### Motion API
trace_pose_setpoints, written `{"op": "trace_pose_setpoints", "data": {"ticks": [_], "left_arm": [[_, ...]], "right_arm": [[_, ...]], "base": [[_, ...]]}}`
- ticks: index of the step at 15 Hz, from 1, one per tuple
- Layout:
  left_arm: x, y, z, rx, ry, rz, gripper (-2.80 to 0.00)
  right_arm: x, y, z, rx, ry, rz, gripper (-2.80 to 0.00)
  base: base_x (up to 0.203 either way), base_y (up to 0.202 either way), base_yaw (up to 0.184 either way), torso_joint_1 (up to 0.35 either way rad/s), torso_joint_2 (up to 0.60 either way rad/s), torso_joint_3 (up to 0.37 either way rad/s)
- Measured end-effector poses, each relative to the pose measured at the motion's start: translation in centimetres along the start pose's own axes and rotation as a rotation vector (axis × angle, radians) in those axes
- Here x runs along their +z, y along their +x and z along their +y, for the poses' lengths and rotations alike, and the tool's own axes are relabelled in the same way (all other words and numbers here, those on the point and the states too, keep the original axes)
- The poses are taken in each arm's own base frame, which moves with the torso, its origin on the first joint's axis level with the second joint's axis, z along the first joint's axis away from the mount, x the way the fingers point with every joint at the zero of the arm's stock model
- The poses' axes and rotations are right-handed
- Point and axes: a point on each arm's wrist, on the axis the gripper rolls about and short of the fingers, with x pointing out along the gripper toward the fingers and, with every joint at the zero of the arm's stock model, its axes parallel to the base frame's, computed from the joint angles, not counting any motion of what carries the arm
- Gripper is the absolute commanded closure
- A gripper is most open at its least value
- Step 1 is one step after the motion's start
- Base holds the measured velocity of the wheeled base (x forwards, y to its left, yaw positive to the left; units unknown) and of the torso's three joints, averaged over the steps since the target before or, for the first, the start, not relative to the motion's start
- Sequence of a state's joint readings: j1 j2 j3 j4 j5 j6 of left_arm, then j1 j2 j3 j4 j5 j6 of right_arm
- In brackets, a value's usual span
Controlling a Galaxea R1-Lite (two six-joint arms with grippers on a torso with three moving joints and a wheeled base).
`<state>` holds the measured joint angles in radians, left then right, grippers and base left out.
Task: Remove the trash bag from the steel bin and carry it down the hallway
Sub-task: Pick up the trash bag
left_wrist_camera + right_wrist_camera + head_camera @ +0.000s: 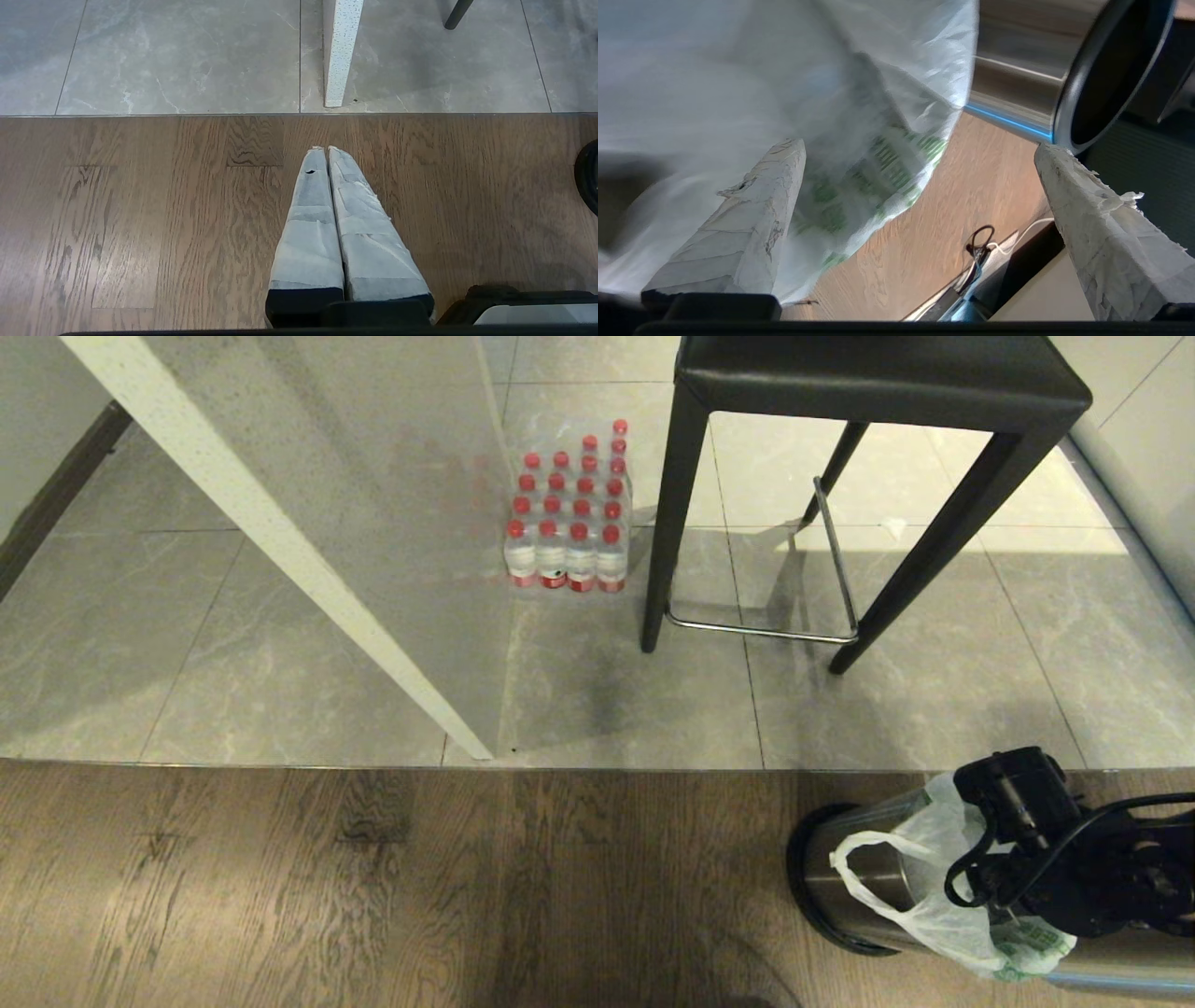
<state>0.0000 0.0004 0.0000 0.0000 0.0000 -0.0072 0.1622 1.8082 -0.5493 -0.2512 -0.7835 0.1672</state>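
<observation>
One steel bin [854,877] — one trash bag [943,905].

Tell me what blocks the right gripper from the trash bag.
Nothing visible does. The right gripper stands wide open right at the trash bag, which drapes over the steel bin; one finger lies against the plastic already.

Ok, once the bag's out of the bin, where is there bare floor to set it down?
The widest bare patch is the wood-plank floor left of the steel bin, up to the tile edge. Bare tiles lie left of the white panel. Crowded: around the water bottles and stool.
</observation>
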Motion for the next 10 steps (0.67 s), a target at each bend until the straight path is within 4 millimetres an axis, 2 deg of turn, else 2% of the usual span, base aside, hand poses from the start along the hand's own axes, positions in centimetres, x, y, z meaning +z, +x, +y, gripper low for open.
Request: {"op": "trace_pose_setpoints", "data": {"ticks": [6,8,10], "left_arm": [[0.0,0.0,0.0,0.000,0.000,0.000,0.00],[0.0,0.0,0.0,0.000,0.000,0.000,0.00],[0.0,0.0,0.0,0.000,0.000,0.000,0.00]], "right_arm": [[0.1,0.5,-0.5,-0.040,0.006,0.004,-2.80],[0.5,-0.2,-0.6,-0.022,0.008,-0.011,-2.80],[0.7,-1.6,-0.4,0.039,-0.003,-0.033,-2.80]], "base": [[0.000,0.000,0.000,0.000,0.00,0.000],[0.000,0.000,0.000,0.000,0.00,0.000],[0.000,0.000,0.000,0.000,0.00,0.000]]}}
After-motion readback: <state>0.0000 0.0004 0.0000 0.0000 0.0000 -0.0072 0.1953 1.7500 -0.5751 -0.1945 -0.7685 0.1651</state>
